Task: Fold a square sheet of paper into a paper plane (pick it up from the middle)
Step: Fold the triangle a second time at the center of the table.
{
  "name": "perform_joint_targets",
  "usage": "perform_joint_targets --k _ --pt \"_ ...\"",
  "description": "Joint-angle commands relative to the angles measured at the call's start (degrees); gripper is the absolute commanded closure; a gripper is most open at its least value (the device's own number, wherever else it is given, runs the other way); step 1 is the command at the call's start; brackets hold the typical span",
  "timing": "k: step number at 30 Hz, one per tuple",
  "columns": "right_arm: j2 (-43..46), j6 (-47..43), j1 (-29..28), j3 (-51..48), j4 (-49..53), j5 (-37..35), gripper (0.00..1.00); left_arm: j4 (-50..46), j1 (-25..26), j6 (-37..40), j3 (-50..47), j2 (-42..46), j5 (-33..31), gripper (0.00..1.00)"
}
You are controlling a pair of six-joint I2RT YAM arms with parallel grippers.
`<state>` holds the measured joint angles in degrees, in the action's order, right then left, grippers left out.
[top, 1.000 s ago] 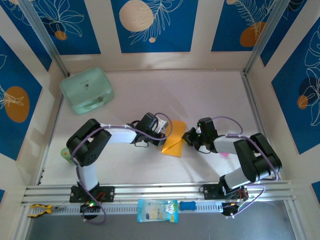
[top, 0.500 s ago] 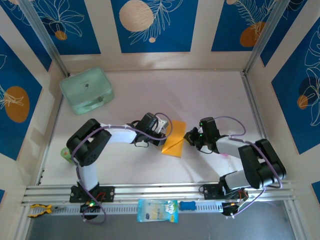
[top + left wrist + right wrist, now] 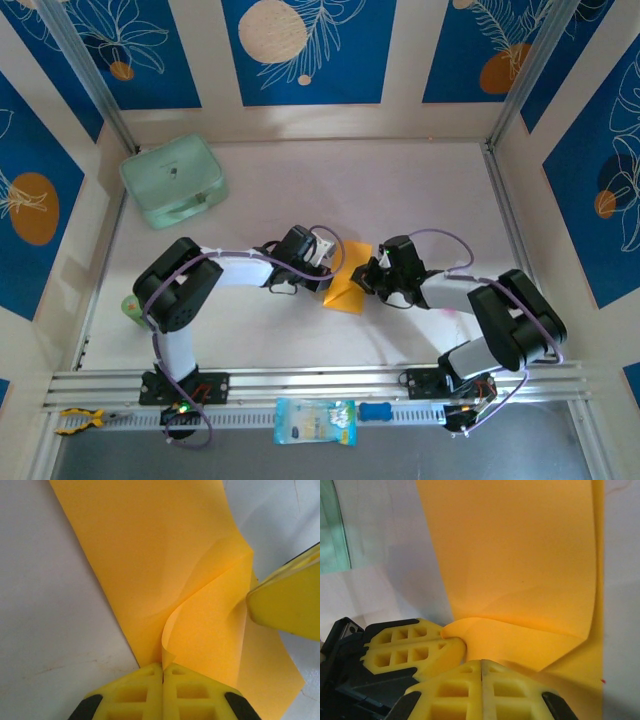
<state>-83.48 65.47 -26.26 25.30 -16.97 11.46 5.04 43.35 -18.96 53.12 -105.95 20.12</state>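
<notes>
**Top external view:** the square sheet of paper (image 3: 350,284), partly folded, lies mid-tabletop (image 3: 400,190), between the left end effector (image 3: 330,265) and the right end effector (image 3: 372,275), which meet at its edges.

**Left wrist view:** the left end effector is pressed fully together, pinching a raised curl of the sheet.

**Right wrist view:** the right end effector is closed with nothing in it, its tips touching the sheet's lifted fold, just beside the left one.

Orange-yellow sheet of paper (image 3: 349,282) (image 3: 150,555) (image 3: 520,555), plain and thin, lies mid-way across the table (image 3: 420,200) toward its near side, bottom layer flat, one flap lifted and curling over it along a soft, unpressed fold.
</notes>
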Motion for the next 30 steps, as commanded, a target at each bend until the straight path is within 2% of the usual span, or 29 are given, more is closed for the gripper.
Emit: perform_joint_targets --k 1,13,19,23,28,30 --pt "-1.13 0.80 -0.36 0.95 -3.03 1.81 0.96 -3.10 -0.56 0.86 0.28 -1.80 0.46 1.00" --pt "-5.16 2.38 -3.16 0.77 -6.76 2.07 0.97 -3.26 -0.55 1.12 0.31 -1.79 0.28 1.00" --pt "-6.81 2.46 -3.19 -2.02 -4.50 -2.04 0.97 -3.37 -0.56 1.25 0.31 -1.63 0.12 1.00" --pt "-8.50 2.34 -2.75 -4.20 -5.31 -2.28 0.98 -3.37 -0.61 0.92 0.36 -1.17 0.34 1.00" --pt "-8.98 -0.21 -1.16 -3.92 -4.73 -0.22 0.98 -4.23 -0.63 -1.66 0.46 2.07 0.16 0.86" --pt "-9.29 -2.75 0.16 -2.88 -3.85 2.23 0.98 -5.10 -0.67 -3.49 0.19 4.52 -0.73 0.72"
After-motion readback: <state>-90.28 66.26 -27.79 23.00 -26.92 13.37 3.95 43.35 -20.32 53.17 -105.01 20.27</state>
